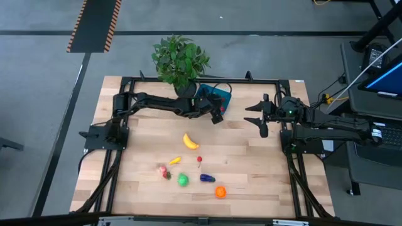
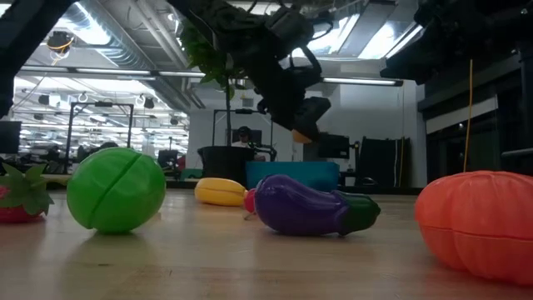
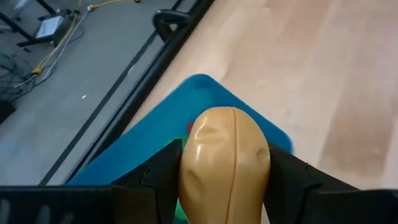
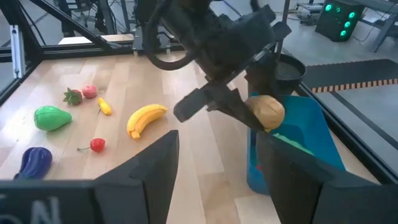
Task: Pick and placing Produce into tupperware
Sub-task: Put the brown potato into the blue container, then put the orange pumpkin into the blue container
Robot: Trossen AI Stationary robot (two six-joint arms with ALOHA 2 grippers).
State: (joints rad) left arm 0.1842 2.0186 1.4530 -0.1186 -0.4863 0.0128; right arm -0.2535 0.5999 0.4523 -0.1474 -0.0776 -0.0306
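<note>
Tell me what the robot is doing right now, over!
Left gripper shut on tan potato, above blue tupperware. Right gripper open, empty, waiting at table's right side. Banana and others on table. Nothing blocking.

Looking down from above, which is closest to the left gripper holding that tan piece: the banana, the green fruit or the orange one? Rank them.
From the left gripper:
1. Banana, mid-table.
2. Green fruit, toward the front edge.
3. Orange fruit, nearest the front edge.
</note>
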